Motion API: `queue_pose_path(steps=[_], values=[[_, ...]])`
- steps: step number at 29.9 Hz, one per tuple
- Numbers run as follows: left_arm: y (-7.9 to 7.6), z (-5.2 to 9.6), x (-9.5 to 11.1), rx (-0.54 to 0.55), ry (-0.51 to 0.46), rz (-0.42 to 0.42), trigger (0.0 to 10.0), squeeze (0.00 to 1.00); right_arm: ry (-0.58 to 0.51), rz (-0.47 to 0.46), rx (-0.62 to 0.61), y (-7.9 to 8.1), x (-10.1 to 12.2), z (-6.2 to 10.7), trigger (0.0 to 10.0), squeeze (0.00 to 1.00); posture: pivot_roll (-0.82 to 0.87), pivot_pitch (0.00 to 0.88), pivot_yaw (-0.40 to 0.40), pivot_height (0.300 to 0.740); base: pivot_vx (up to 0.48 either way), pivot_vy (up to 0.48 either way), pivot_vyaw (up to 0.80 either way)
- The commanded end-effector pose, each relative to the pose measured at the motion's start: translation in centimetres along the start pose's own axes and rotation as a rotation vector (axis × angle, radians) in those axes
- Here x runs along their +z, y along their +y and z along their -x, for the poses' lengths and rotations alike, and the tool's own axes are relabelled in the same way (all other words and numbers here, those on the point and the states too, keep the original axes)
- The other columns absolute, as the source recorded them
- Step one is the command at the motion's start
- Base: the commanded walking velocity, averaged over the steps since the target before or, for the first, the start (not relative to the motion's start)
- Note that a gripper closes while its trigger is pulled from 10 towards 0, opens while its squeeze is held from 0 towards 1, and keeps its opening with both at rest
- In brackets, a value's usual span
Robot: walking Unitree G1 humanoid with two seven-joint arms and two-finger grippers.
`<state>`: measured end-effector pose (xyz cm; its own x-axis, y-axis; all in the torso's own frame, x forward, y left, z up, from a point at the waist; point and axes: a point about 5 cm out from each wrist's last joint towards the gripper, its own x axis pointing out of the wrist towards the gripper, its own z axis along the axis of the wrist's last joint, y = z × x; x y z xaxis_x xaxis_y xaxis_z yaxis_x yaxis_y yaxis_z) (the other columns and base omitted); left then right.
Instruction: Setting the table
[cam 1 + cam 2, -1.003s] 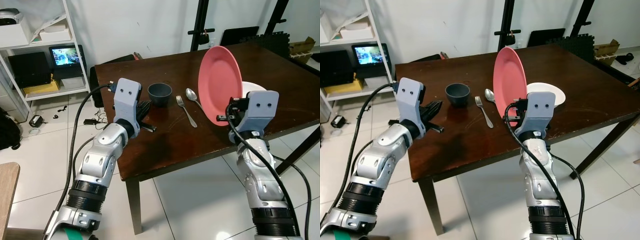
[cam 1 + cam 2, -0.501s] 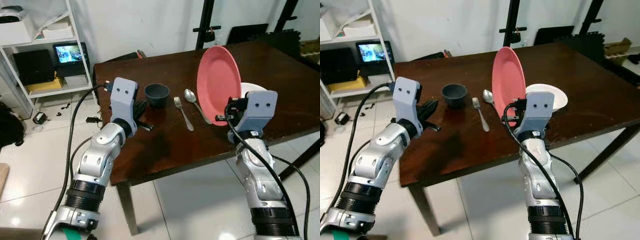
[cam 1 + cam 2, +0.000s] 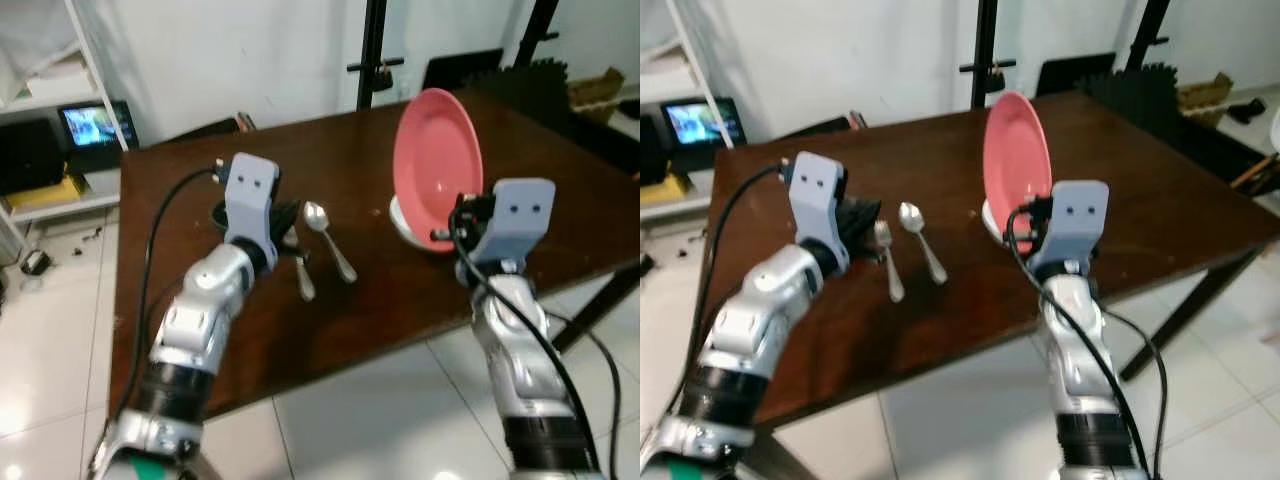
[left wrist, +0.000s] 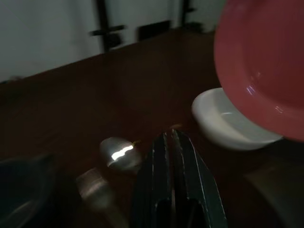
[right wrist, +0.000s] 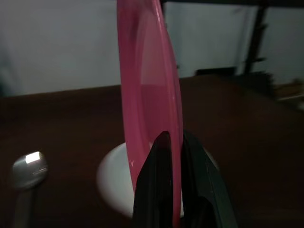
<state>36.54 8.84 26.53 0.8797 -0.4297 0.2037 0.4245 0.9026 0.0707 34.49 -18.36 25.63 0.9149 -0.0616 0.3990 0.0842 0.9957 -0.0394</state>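
Worktop (image 3: pixel 560 190): dark brown wood, spans most of the head views, white tiled floor (image 3: pixel 380 400) below its near edge.

Pink plate (image 3: pixel 437 168): held upright on its edge above the worktop's right half, concave face turned toward the robot's left. Right claw (image 5: pixel 175 156) pinches the plate's lower rim, one black finger on each face.

White bowl (image 4: pixel 228 126): sits on the worktop directly behind and under the plate, partly hidden by it.

Left claw (image 4: pixel 174 164): fingers pressed together, holding nothing, hovering low over the worktop's left half, pointed toward the cutlery.

Dark bowl (image 4: pixel 21 183): on the worktop just beside the left claw, mostly hidden behind the left wrist in the head views.

Spoon (image 3: pixel 328 236): lies on the worktop between left claw and plate, bowl end away from the robot. Fork (image 3: pixel 887 262): lies alongside the spoon, on the robot's left of it, close to the left claw; somewhat blurred.
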Motion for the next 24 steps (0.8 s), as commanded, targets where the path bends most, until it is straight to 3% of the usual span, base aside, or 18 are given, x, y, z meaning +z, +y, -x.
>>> queue_pose_path(steps=[1, 15, 24], values=[[0.49, 0.24, -0.48, 0.016, 0.02, -0.003, 10.0, 0.0, -0.017, -0.008, 0.006, 0.33, 0.28, 0.05, 10.0, 0.0, -0.05, 0.143, 0.089, 0.74, 0.315, -0.3, 0.0], [0.55, 0.17, -0.54, 0.023, 0.024, 0.013, 10.0, 0.0, -0.016, -0.009, 0.009, 0.41, 0.22, 0.13, 10.0, 0.0, -0.05, 0.138, 0.088, 0.74, 0.318, -0.222, 0.0], [0.88, 0.14, -0.43, 0.046, 0.021, 0.041, 10.0, 0.0, -0.015, -0.01, 0.012, 0.47, 0.17, 0.14, 10.0, 0.0, -0.05, 0.133, 0.088, 0.74, 0.0, 0.0, 0.0]])
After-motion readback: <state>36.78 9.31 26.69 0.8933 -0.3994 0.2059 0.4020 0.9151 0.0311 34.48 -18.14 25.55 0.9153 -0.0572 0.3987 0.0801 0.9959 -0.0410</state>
